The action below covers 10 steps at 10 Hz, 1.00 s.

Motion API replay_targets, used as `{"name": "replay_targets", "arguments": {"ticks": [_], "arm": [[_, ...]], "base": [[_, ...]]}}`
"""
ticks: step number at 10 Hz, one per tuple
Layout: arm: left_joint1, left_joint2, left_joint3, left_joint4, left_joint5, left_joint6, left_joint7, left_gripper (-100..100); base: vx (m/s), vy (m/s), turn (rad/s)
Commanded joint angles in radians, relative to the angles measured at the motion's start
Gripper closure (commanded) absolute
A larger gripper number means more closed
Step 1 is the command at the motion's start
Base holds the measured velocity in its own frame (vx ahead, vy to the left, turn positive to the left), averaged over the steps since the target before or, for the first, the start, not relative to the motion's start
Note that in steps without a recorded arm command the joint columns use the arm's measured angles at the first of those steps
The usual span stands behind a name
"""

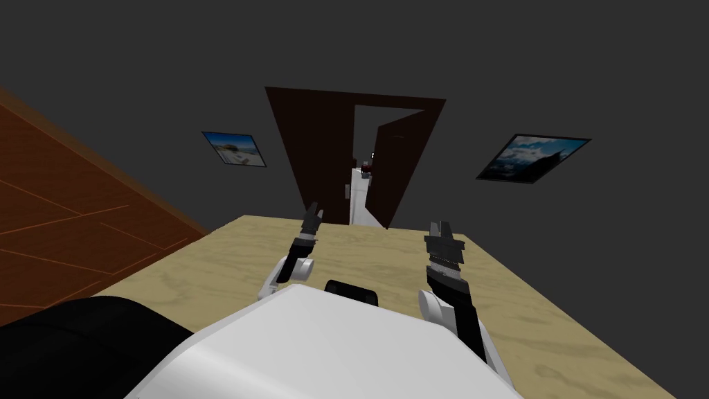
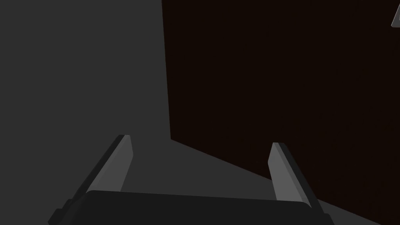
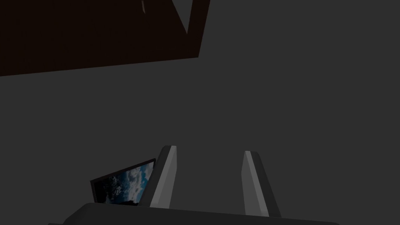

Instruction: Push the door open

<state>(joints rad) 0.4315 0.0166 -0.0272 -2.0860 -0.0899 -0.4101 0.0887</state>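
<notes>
On the dark grey wall (image 1: 138, 55) straight ahead of you:

- Door (image 1: 396, 170), one. Dark brown, the leaf ajar and swung partway. A narrow bright gap (image 1: 360, 201) shows between it and the rest of the opening.
- Door surround (image 1: 311, 152), one. Same dark brown, broad on the left side of the opening.
- Framed pictures, two, both showing blue sky. The left picture (image 1: 234, 148) hangs left of the surround. The right picture (image 1: 532, 158) hangs well to the right of the door.
- Floor (image 1: 228, 263), one. Pale tan with a wood-grain pattern, running up to the door.
- Side wall (image 1: 62, 208), one. Reddish-brown and panelled, on your left.

Grippers, two, both low over the floor, short of the door:

- Your left gripper (image 1: 311, 218) has its two fingers spread wide, with nothing between them and nothing touched. It points at the left edge of the surround, where the brown meets the grey wall.
- Your right gripper (image 1: 437, 232) has its two fingers parted, closer together than the left pair. It holds nothing and touches nothing. It points at bare grey wall between the door and the right picture.
</notes>
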Motion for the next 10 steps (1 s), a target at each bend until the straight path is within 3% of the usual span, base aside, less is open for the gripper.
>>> {"name": "replay_targets", "arguments": {"ticks": [1,10], "arm": [[-0.017,0.009,0.005,0.034,0.006,-0.003,0.000,-100],[-0.144,0.063,0.040,0.253,0.043,-0.008,-0.002,-100]], "base": [[0.082,-0.011,-0.018],[0.092,-0.006,-0.017]]}}
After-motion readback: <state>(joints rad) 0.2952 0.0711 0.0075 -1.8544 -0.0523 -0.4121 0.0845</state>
